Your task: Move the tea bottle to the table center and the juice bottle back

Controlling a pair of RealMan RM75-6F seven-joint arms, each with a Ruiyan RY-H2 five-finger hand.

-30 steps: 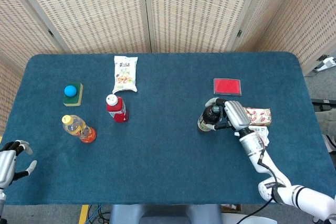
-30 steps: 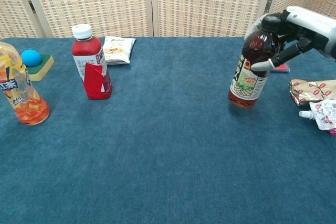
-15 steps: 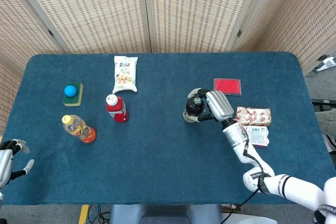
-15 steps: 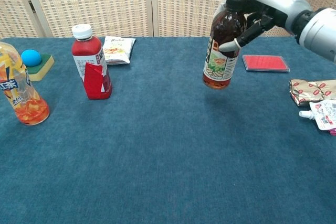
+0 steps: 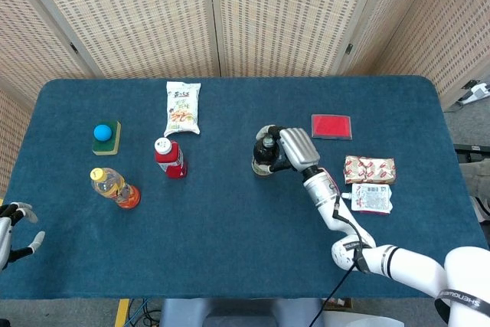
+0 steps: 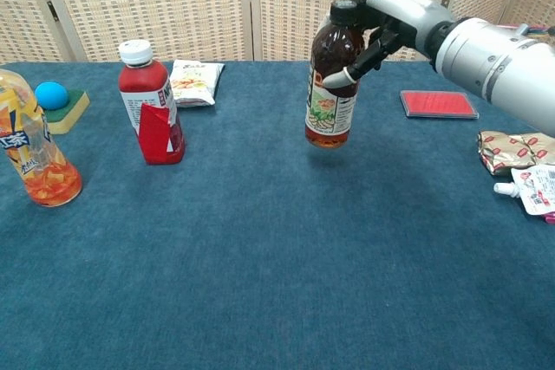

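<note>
Fingers [image 6: 360,65] of the right hand [image 6: 386,16] wrap the neck and shoulder of the tea bottle [image 6: 330,87], holding it upright near the middle of the blue table [image 6: 277,283]; in the chest view its base looks lifted just off the cloth. The juice bottle [image 6: 29,149], orange with fruit bits, stands upright at the table's left side, near a red-labelled bottle [image 6: 150,106]. Behind them lie a snack packet [image 6: 195,81] and a blue ball [image 6: 51,94] resting on a sponge [image 6: 69,110]. At the right are a red card [image 6: 437,103] and wrapped snacks [image 6: 516,149]. The left hand [image 5: 14,229] sits at the table's near left edge, fingers spread, holding nothing.
</note>
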